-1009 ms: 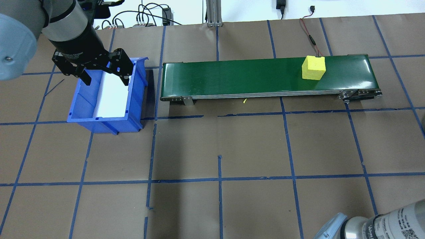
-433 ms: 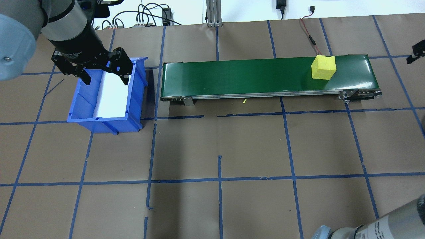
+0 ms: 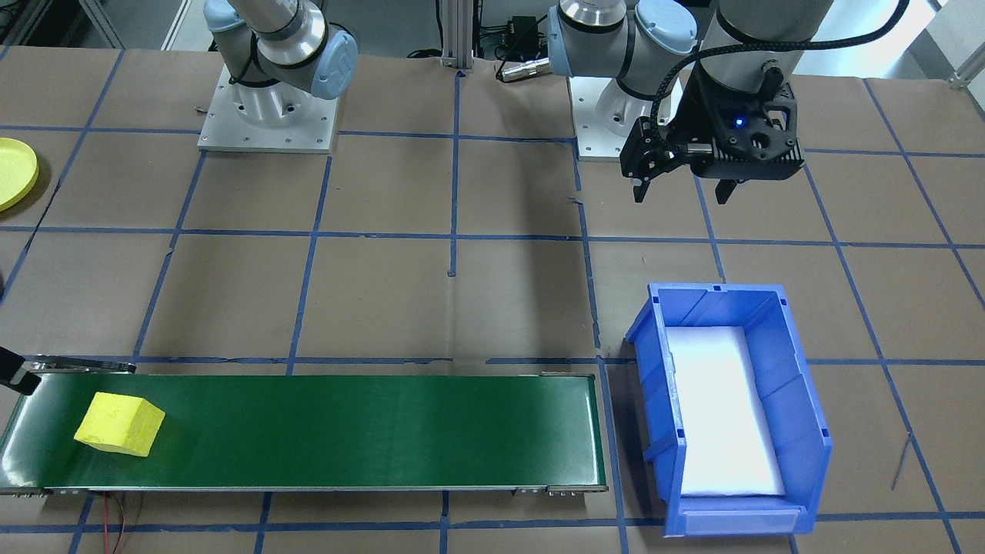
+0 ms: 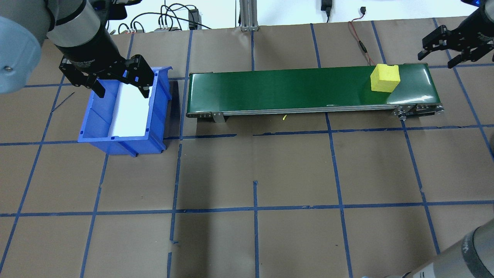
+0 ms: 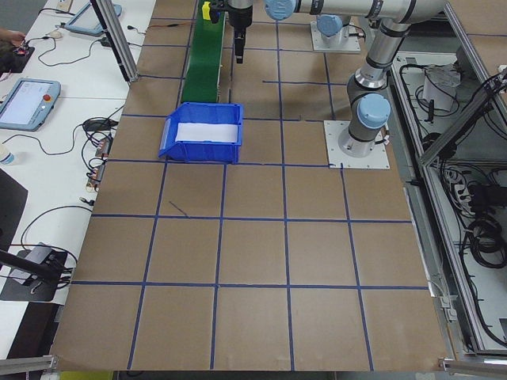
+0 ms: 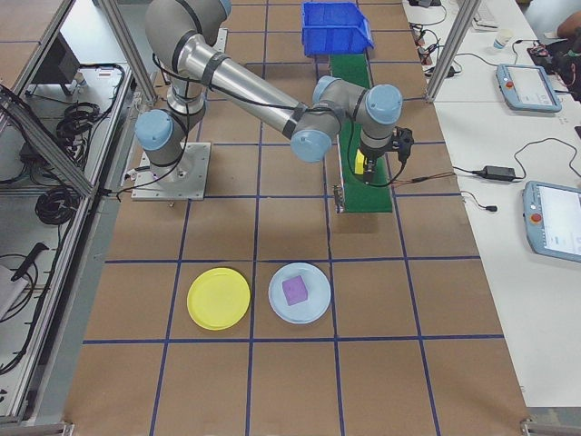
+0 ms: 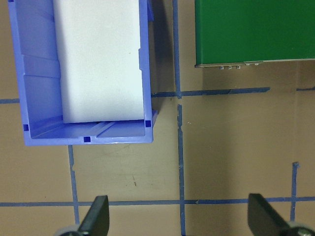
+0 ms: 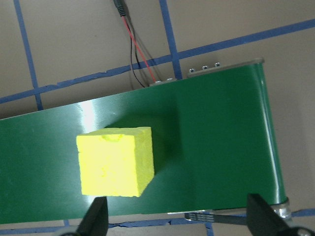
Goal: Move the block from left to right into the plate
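While both grippers' fingers (image 4: pixel 444 38) gape empty, a bright-yellow foam block (image 4: pixel 384 78), rough-faced, on the green conveyor (image 4: pixel 289 88).

One yellow block (image 4: pixel 384 78), two plates (image 6: pixel 218 298), one bin (image 4: pixel 124 112), one conveyor (image 4: pixel 270 88)

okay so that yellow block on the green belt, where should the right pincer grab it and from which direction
Probably from straight above. The yellow block sits flat on the green conveyor belt with its top and all four sides clear. Close the open right pincer on two opposite vertical faces, around mid-height. The block sits slightly turned on the belt, so rotate the wrist to square up first.
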